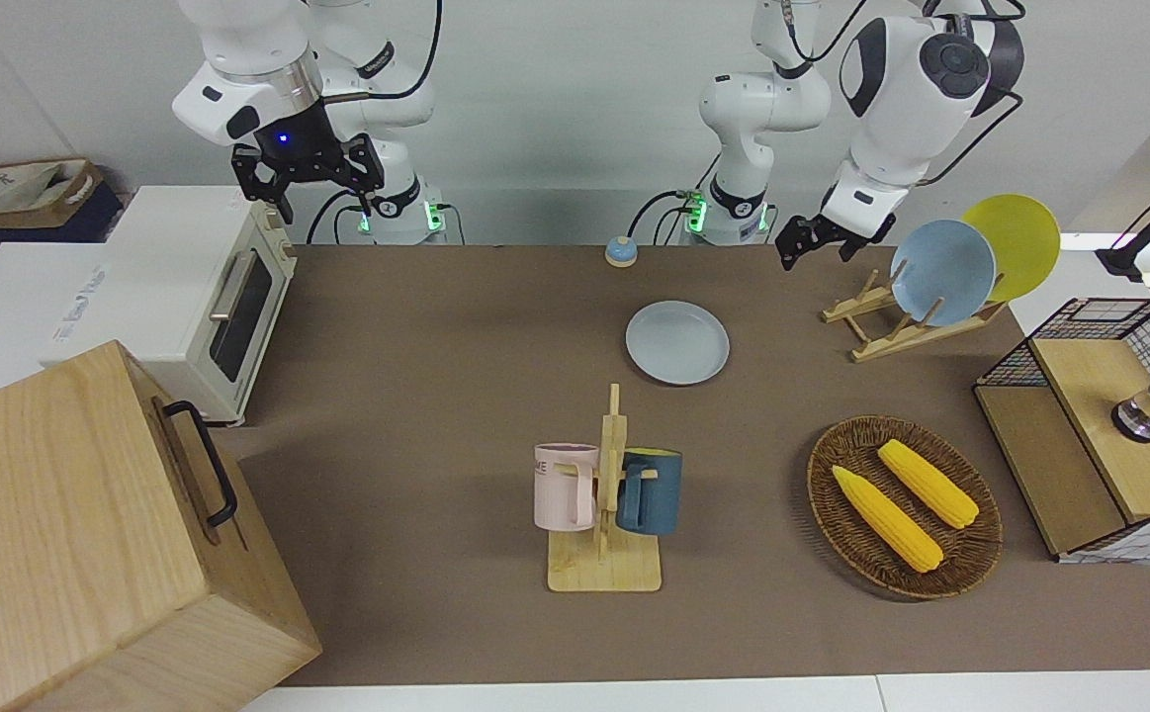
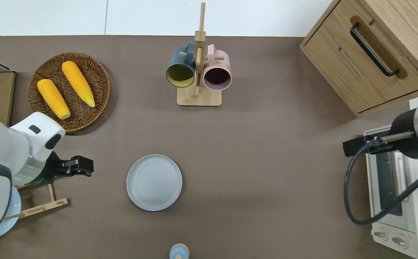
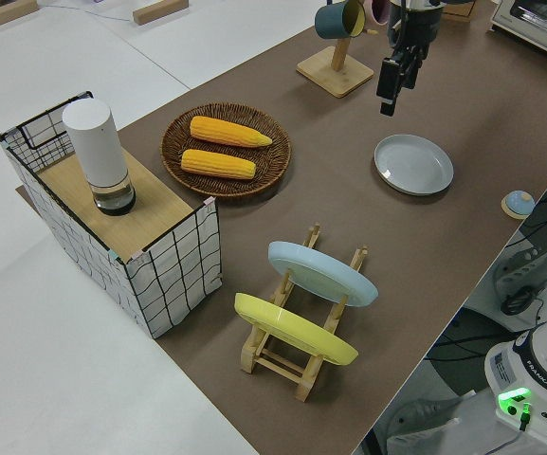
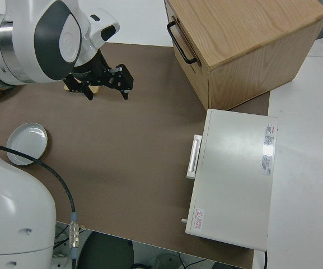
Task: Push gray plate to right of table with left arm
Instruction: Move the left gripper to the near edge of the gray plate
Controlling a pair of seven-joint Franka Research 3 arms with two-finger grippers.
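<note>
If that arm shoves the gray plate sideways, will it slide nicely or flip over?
The gray plate lies flat, wide and shallow on the bare table, so it would probably slide, not tip. Its low rim gives the left gripper little to push, so it might spin if pushed off-centre.

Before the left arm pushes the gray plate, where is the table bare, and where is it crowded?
A wide bare stretch of the table lies between the gray plate and the toaster oven. It is crowded at the left arm's end: plate rack, corn basket and left gripper.
</note>
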